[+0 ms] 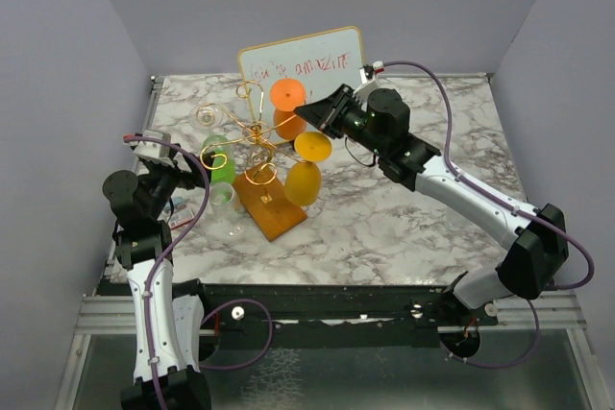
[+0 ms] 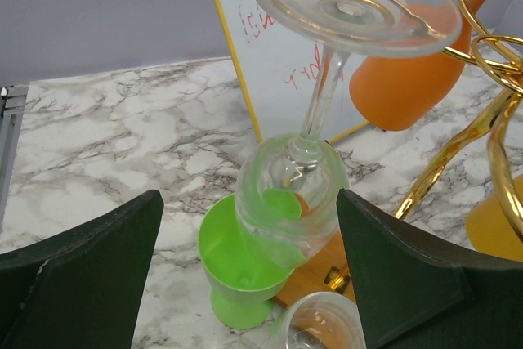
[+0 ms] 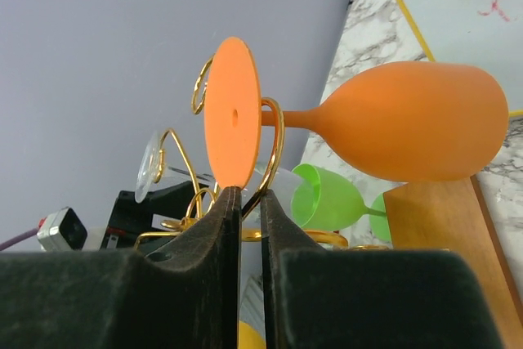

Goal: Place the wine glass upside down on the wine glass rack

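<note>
Gold wire curls of the wine glass rack (image 1: 252, 136) rise mid-table in the top view. The right arm stretches from the near right corner across the marble table (image 1: 404, 218), its right gripper (image 1: 319, 112) at the foot of the orange wine glass (image 1: 286, 95). That glass hangs bowl-down on a far arm of the rack, before the whiteboard (image 1: 303, 62). The left arm stands folded at the left, with the left gripper (image 1: 197, 175) aimed at the rack. One orange, one yellow glass (image 1: 304, 181) and one green glass (image 1: 221, 168) count here.

Left wrist view: the fingers (image 2: 82, 275) are spread wide and hold nothing. They frame a hanging clear glass (image 2: 290, 202). A second clear rim (image 2: 319, 324) makes two.

Right wrist view: the jaws leave only a slit. The orange foot's edge meets one fingertip; whether it is pinched, I cannot tell.
</note>
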Robot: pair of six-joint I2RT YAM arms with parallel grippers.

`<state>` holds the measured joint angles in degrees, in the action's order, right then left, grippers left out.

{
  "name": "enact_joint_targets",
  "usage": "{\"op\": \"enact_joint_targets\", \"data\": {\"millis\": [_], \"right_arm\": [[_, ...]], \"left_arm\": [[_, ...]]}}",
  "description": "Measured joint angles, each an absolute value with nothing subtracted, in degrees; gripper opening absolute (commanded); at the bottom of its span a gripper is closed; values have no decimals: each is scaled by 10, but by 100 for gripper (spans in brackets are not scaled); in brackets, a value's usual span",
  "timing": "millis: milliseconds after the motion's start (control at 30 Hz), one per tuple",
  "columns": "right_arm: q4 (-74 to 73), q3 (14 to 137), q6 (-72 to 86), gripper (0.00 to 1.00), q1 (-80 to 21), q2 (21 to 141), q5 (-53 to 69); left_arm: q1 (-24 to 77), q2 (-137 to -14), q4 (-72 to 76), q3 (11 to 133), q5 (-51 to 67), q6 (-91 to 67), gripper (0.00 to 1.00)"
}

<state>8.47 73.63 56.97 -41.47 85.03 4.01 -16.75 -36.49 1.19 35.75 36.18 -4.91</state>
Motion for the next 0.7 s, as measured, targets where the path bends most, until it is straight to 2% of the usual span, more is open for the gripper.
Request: {"op": "enact_joint_targets", "data": {"millis": [700], "right_arm": [[42, 736, 534, 1, -417, 827, -56]], "left_arm": [[-157, -365, 16, 351, 383, -49, 88]]}}
